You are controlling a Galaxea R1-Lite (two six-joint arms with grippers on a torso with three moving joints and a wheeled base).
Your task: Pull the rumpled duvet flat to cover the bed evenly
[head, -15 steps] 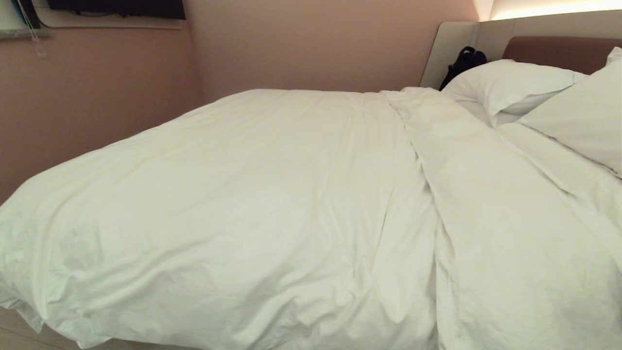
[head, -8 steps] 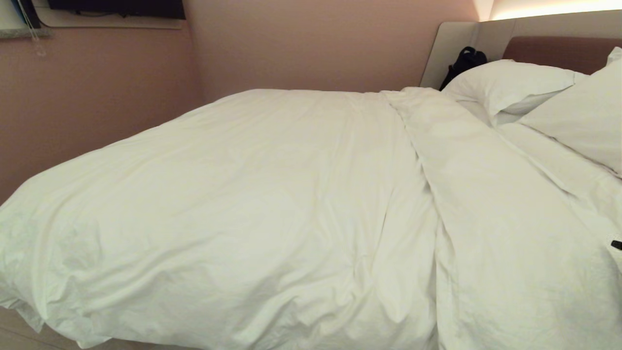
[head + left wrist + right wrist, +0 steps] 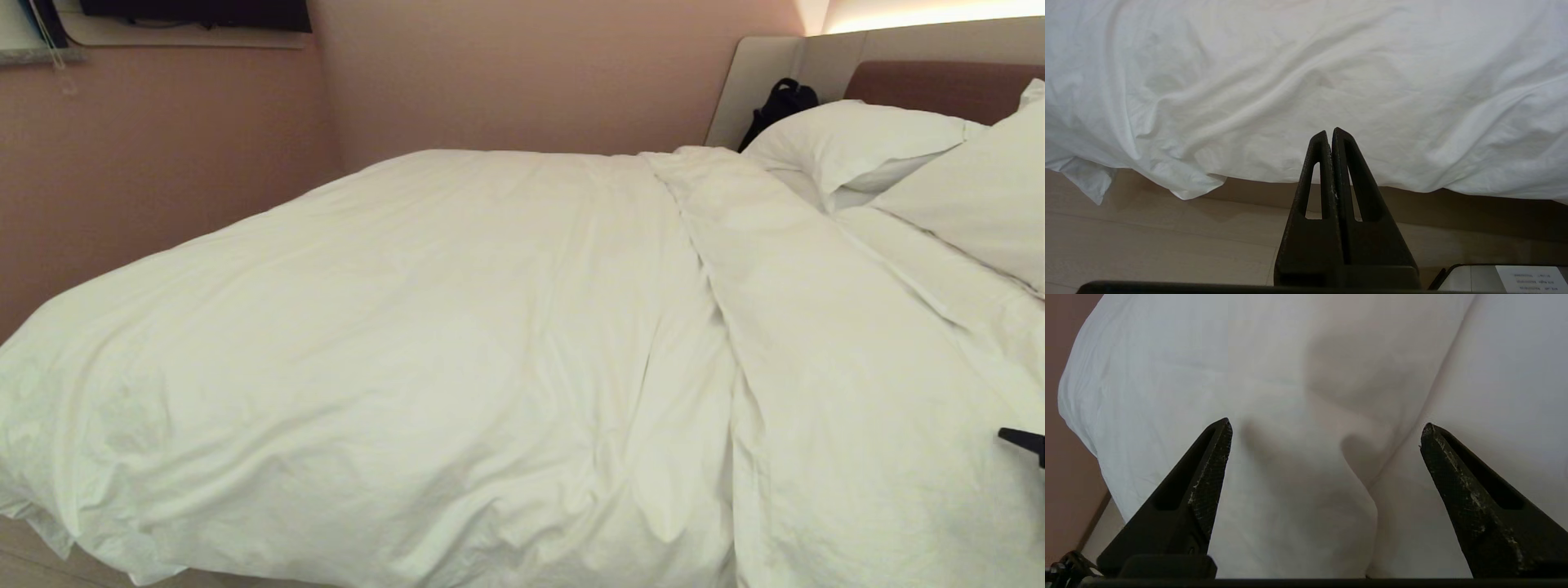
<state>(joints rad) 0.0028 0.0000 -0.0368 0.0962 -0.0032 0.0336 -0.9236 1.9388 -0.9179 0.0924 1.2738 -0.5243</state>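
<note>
Hovering over duvet [image 3: 1306,375] — right claw [image 3: 1325,428] spread wide, fabric just beneath, untouched; left claw [image 3: 1330,134] pressed together.

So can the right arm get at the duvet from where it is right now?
Probably yes. The right gripper has its jaws wide apart and empty, pointing at the duvet with nothing between them and the cloth. In the head view only a dark tip shows at the right edge, over the bedding.
</note>
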